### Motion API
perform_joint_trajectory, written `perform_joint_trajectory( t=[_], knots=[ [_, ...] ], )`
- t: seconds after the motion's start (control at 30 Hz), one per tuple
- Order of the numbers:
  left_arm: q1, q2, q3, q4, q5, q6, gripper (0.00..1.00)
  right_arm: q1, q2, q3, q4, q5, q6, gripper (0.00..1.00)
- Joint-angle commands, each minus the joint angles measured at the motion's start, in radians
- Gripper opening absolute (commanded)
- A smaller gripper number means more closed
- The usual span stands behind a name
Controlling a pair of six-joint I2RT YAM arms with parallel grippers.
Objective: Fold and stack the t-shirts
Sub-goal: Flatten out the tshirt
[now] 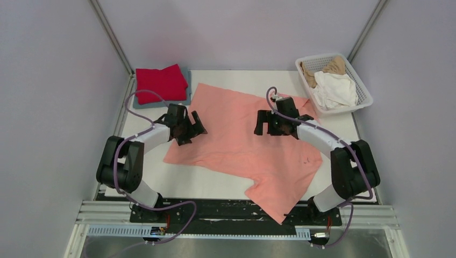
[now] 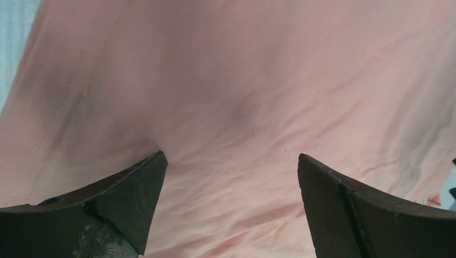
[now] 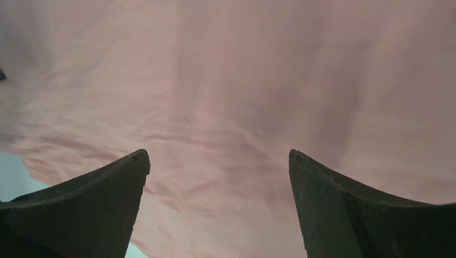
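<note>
Fingers (image 2: 123,199) of the L gripper (image 2: 231,156) fill the near edge of its wrist cam, spread wide w/ nothing btwn them; R gripper (image 3: 218,153) likewise wide, empty; both hover just over the salmon-pink t-shirt (image 1: 242,145). Shirt lies spread at a slant across the table (image 1: 209,183), near corner hanging over the front edge. Step, as I read it: laid out, first fold not yet made. Next move prob. calls for each gripper to drop to a side edge, pinch one layer, carry it across w/o dragging the rest. Red t-shirt (image 1: 160,81) sits folded far-left on the grey-blue one (image 1: 187,92), mostly covered; white (image 1: 334,90) and tan (image 1: 333,65) shirts are bunched in the basket (image 1: 363,91). Collar and sleeves hard to pick out; wrist cams show only cloth.
</note>
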Motion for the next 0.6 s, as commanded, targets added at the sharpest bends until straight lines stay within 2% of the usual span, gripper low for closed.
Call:
perform_joint_trajectory(
  t=[0.0, 0.13, 0.27, 0.4, 0.57],
  knots=[
    [0.003, -0.058, -0.124, 0.016, -0.033, -0.062, 1.0, 0.036, 0.033, -0.05, 0.036, -0.018, 0.051, 1.0],
    [0.006, -0.131, -0.233, -0.085, -0.065, -0.1, 1.0, 0.098, 0.056, -0.137, 0.04, -0.055, 0.064, 1.0],
    [0.008, -0.281, -0.327, -0.192, -0.16, -0.165, 1.0, 0.181, 0.032, -0.226, 0.038, -0.022, 0.097, 1.0],
    [0.008, -0.452, -0.35, -0.328, -0.263, -0.233, 1.0, 0.263, 0.002, -0.273, 0.04, 0.022, 0.14, 1.0],
    [0.014, -0.518, -0.323, -0.402, -0.341, -0.239, 1.0, 0.312, -0.069, -0.22, 0.039, 0.041, 0.161, 1.0]
  ],
)
